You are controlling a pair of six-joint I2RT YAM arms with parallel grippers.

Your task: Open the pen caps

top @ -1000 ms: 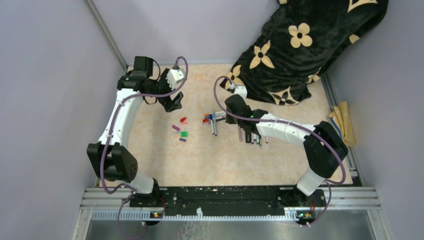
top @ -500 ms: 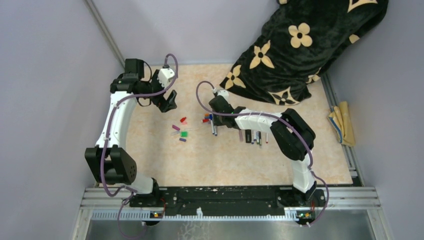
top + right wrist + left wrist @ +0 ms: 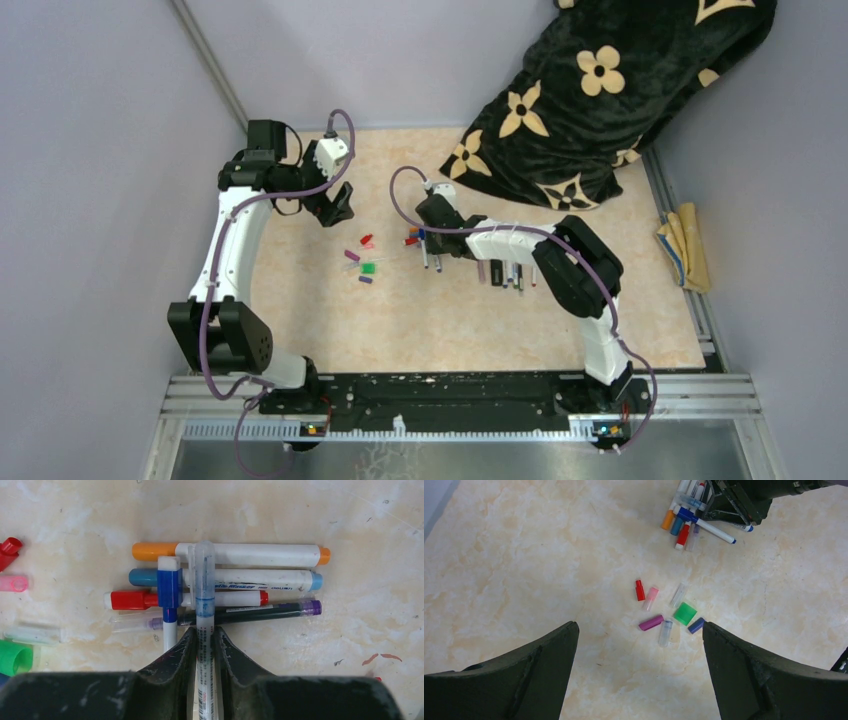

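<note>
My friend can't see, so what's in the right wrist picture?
The right gripper is shut on a clear-capped pen that crosses over a row of four pens with orange, blue, red and purple ends. Loose caps sit at the left edge.

Lower barrel of clear-capped pen [image 3: 204,595] visible between right tool's fingers; green cap [image 3: 12,658] cut by left edge.

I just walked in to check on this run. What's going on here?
The right gripper is clamped on a clear-capped pen that lies across a small pile of capped pens. The left gripper hangs wide open above a scatter of loose caps, holding nothing. The clamped pen's cap is not yet off.
</note>
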